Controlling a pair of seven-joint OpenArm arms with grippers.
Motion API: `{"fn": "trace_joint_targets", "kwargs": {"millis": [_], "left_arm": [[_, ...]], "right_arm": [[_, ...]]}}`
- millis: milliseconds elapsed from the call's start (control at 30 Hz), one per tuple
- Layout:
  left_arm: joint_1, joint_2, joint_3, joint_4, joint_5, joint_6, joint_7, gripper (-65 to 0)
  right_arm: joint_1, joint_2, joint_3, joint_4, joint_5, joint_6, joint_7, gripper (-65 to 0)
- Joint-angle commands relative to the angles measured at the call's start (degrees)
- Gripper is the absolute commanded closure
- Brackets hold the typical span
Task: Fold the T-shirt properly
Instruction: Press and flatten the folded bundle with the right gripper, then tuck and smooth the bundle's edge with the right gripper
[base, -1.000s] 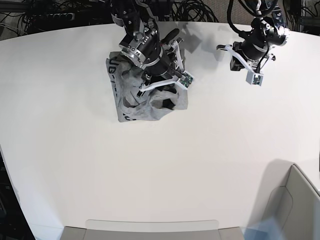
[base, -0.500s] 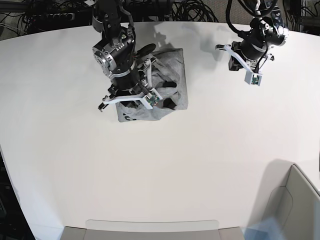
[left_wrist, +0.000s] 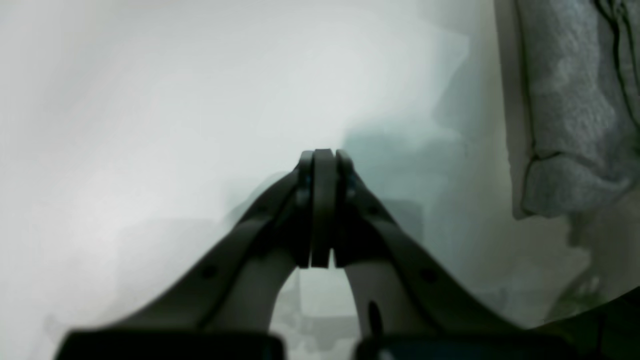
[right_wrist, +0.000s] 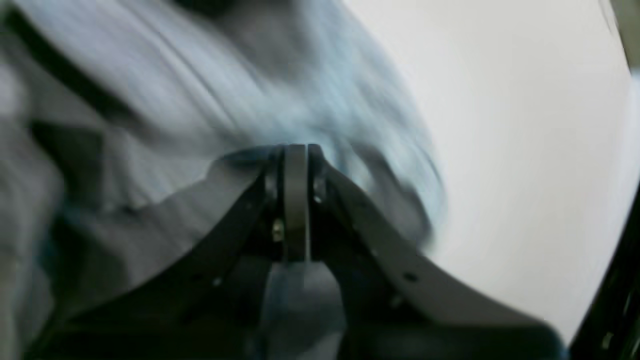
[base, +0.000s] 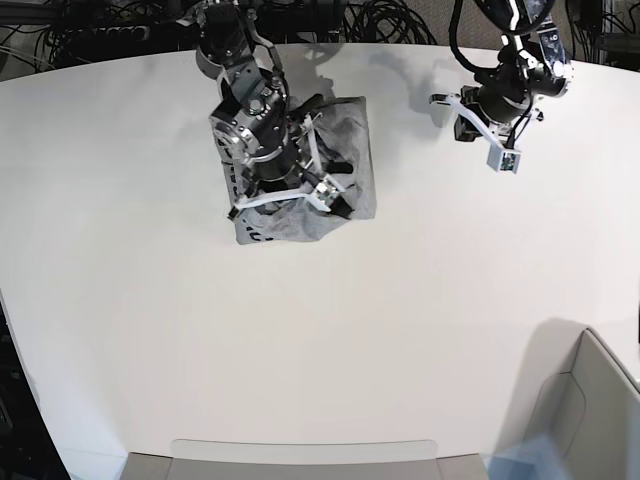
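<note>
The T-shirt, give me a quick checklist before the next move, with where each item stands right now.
1. T-shirt lying flat: not ok, it sits bunched in a rumpled heap on the table.
2. Right gripper shut: ok, jaws are together.
3. Right gripper holding cloth: cannot tell, its view is blurred.
4. Left gripper shut and empty: ok, nothing between the jaws.
5. Left gripper off the shirt: ok, it is over bare table to one side of the cloth.
6. Lettering side up or down: cannot tell, only some dark print shows at the heap's edge.
</note>
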Motion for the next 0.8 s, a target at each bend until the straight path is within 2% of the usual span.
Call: {"fn": "trace_joint_targets", "kwargs": {"millis": [0,267,433,600,767], "left_arm": [[0.01,-0.28,-0.02,0.89,-0.57,-0.14,-0.97,0.0],[0.01,-0.28,-0.02,0.89,-0.57,-0.14,-0.97,0.0],[0.01,-0.28,-0.02,0.89,-0.57,-0.14,-0.97,0.0],[0.01,-0.28,-0.02,0.89,-0.57,-0.14,-0.97,0.0],[0.01,-0.28,-0.02,0.89,-0.57,-0.14,-0.97,0.0]], "right_arm": [[2.04,-0.47,-1.03,-0.62,-0.31,-0.15,0.87,0.0],[12.59,-4.69,-3.58,-11.26,-0.22,-0.33,1.05,0.0],[18.57,-4.78,-6.39,-17.15,3.21,-0.33,1.13,0.0],[17.6,-4.78,-9.82,-12.67,4.0,-0.33,1.05,0.0],[11.44,-4.25,-9.65,-1.94,3.74,-0.33,1.05,0.0]]}}
